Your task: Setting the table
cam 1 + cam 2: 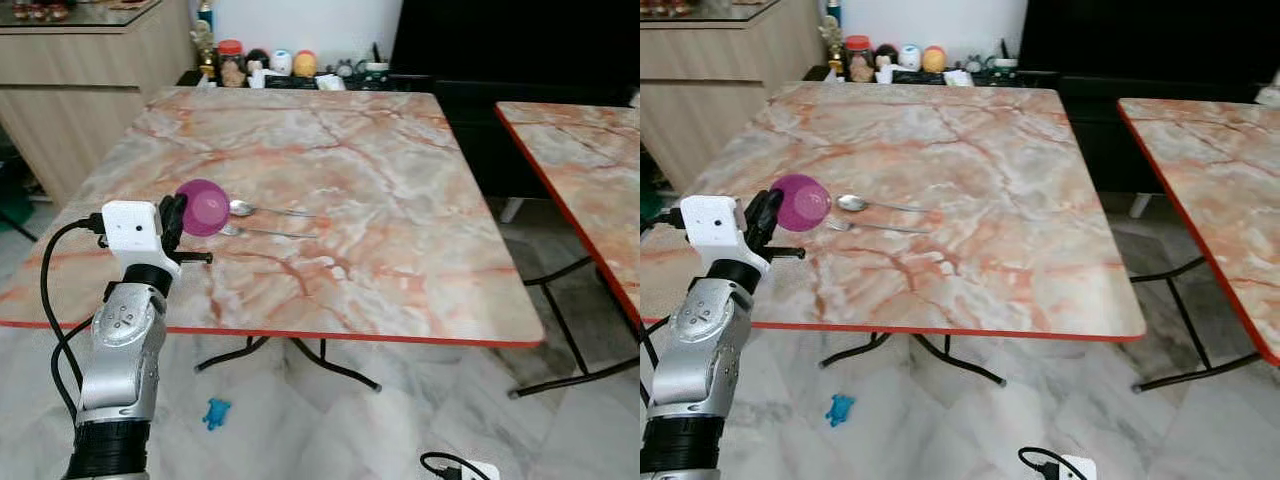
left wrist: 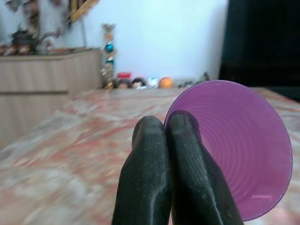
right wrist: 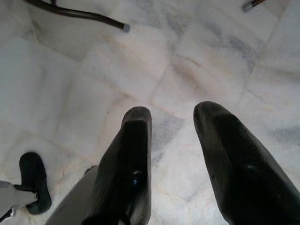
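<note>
So the left gripper (image 1: 178,222) is up over the near left part of the marble table (image 1: 380,200), and it's got a purple bowl (image 1: 204,207) pinched by the rim, tipped on its side with the opening facing back toward the arm. From the head cameras you mostly see the open inside of the bowl. The left wrist view is the one that shows the ribs inside and the two black fingers (image 2: 187,173) pressed tight together on the rim, one inside the bowl.

Just past the bowl, toward the table's middle, a spoon (image 1: 262,210) and a fork (image 1: 262,232) lie flat side by side, handles pointing to the right edge. The wrist cam doesn't catch those. The bowl is lifted clear of the tabletop, not touching it.

Far edge of the table has a row of jars and little figures (image 1: 262,64) behind it, next to a wooden cabinet (image 1: 90,70). A second marble table (image 1: 590,170) sits off to the right.

The right gripper (image 3: 173,140) hangs down by the tiled floor (image 3: 70,84), fingers spread apart, nothing between them. There's a small blue toy (image 1: 216,412) on the floor under the near edge, seen from the head cameras.
</note>
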Available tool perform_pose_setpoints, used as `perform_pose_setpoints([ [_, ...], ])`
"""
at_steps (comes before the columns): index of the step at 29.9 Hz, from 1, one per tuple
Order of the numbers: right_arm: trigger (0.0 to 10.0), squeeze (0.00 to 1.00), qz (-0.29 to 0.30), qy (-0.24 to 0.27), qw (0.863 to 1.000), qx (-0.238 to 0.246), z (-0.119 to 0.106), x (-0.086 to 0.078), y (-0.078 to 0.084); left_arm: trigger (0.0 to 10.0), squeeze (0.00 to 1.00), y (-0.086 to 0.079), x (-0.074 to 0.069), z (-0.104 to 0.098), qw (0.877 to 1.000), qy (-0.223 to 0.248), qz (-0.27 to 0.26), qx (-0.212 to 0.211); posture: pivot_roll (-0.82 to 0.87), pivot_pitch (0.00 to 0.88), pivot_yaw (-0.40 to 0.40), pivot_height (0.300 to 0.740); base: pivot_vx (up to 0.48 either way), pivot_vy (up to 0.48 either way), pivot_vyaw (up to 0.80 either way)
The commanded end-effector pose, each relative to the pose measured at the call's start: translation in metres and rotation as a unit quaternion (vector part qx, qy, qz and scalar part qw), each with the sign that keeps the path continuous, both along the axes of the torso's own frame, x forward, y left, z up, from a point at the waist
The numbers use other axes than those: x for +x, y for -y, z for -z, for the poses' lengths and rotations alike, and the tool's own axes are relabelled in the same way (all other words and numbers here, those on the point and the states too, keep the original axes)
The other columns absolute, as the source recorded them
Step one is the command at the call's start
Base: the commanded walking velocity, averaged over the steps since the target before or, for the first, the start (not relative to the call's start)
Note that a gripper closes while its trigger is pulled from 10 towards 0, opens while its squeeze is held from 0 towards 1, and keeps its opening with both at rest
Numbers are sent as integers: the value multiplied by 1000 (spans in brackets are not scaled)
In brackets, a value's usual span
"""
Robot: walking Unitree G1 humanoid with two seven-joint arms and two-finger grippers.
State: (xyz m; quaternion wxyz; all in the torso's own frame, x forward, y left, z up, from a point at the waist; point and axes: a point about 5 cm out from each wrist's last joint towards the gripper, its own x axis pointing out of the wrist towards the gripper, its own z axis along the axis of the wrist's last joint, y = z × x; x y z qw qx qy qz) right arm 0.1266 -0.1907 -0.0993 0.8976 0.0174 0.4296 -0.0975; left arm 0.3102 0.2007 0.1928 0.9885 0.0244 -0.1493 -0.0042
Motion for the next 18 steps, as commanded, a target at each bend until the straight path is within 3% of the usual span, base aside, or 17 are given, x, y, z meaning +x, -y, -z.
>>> perform_pose_setpoints([
  [1, 10000, 0, 3, -6, 1000, -1, 1, -3, 3, 10000, 0, 4, 0, -2, 1000, 9, 5, 4, 123, 0, -29, 740, 0, -412, 0],
  [9, 10000, 0, -3, -24, 1000, 12, 4, -9, 0, 10000, 0, -1, 4, -12, 1000, 29, 2, 6, 120, 0, -29, 740, 0, -412, 0],
  [18, 10000, 0, 0, -27, 1000, 9, 4, -8, 4, 10000, 0, -1, 8, -11, 1000, 27, 2, 8, 100, 0, -25, 740, 0, -410, 0],
])
